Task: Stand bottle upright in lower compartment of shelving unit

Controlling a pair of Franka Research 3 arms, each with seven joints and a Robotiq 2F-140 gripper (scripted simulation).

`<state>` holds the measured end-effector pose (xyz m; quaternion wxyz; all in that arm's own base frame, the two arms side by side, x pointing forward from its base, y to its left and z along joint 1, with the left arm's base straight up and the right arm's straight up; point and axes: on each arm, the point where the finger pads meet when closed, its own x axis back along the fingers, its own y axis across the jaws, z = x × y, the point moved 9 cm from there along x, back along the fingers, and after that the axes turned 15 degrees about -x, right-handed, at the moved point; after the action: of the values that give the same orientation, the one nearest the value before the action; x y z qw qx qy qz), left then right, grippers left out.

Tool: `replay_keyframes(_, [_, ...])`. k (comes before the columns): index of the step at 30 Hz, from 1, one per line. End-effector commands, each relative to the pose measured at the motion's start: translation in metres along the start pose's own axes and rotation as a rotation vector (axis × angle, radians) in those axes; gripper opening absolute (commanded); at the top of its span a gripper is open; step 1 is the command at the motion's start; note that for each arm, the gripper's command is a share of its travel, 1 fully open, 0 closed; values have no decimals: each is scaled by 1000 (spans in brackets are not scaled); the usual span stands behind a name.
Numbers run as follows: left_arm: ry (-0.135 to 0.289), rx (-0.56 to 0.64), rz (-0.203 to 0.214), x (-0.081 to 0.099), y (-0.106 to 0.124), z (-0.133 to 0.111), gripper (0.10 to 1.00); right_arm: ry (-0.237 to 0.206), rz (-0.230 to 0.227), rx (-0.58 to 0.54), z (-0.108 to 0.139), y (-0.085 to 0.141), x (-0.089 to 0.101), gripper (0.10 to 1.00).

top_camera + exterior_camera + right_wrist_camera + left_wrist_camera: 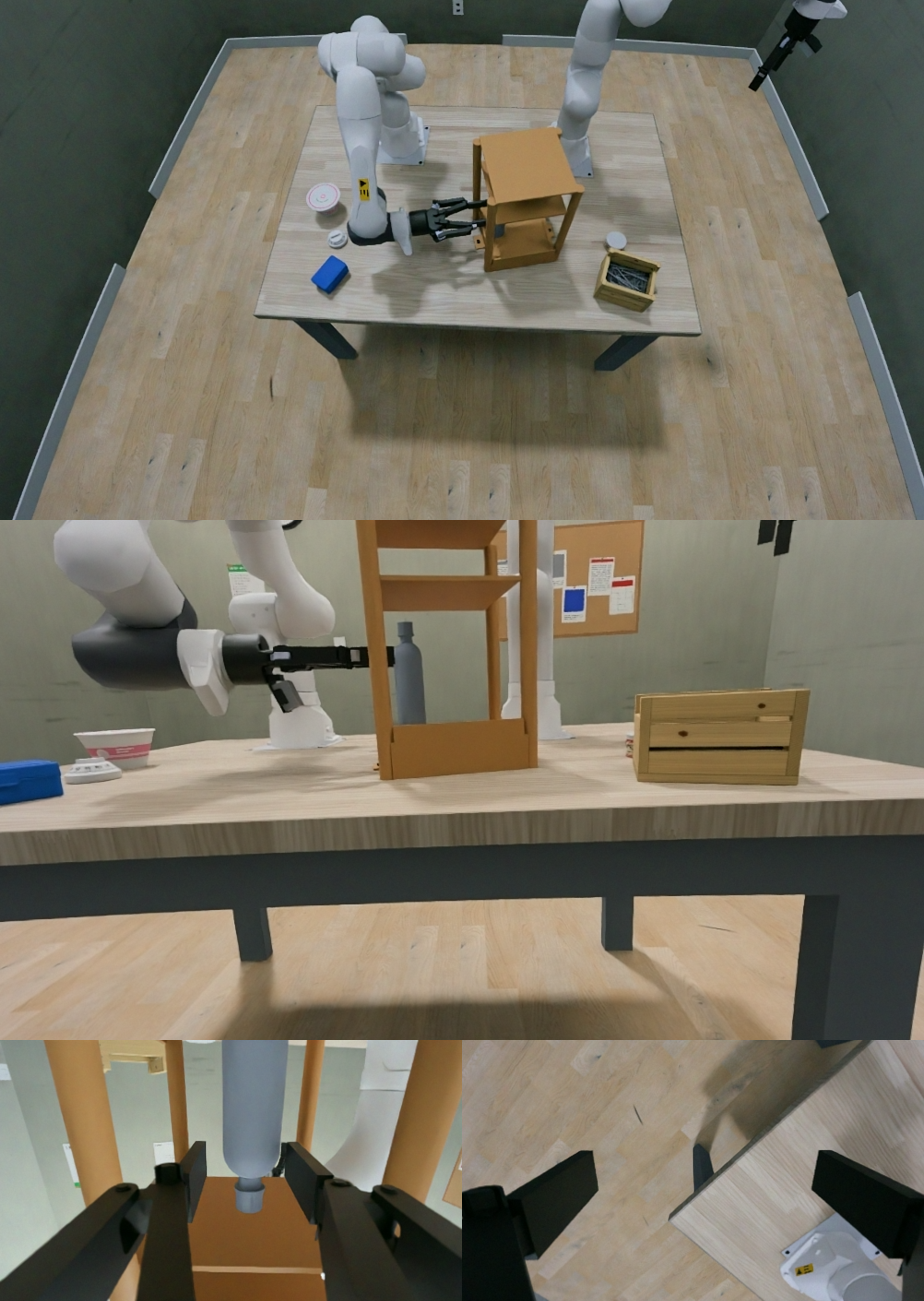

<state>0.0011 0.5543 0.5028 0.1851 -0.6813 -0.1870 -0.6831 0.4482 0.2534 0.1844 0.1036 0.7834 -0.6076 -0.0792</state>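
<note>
The grey bottle (pixel 500 230) (pixel 409 681) (pixel 254 1100) stands upright, cap up, in the lower compartment of the orange-brown shelving unit (pixel 527 161) (pixel 458 749) (pixel 83 1109). It is near the side facing my right gripper. The front lip hides its base in the exterior view. My right gripper (pixel 483 213) (pixel 391 655) (pixel 246 1158) is part-open and level, with fingertips at the unit's open side by the bottle's upper body. The right wrist view shows gaps beside the bottle, cap downward in that picture. My left gripper (pixel 754 87) (pixel 774 542) (pixel 705 1170) is wide open and empty, high and far from the unit.
Left of the unit are a blue box (pixel 329 274) (pixel 29 780), a white-pink tub (pixel 323 195) (pixel 123 746) and a small white object (pixel 337 239) (pixel 92 770). Right are a wooden crate (pixel 621 296) (pixel 717 733) holding nails and a can (pixel 616 240). The unit's posts flank my right fingers.
</note>
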Motion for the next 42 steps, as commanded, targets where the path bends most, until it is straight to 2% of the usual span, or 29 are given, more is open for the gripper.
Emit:
replay_keyframes(1, [0, 0, 0, 0, 0, 0, 1000, -1, -3, 0, 0, 0, 1, 461])
replay_keyframes(24, [0, 0, 0, 0, 0, 0, 1000, -1, -3, 0, 0, 0, 6, 461])
replay_keyframes(35, [0, 0, 0, 0, 0, 0, 1000, -1, -3, 0, 0, 0, 23, 461])
replay_keyframes(42, [0, 0, 0, 0, 0, 0, 1000, -1, -3, 0, 0, 0, 44, 461])
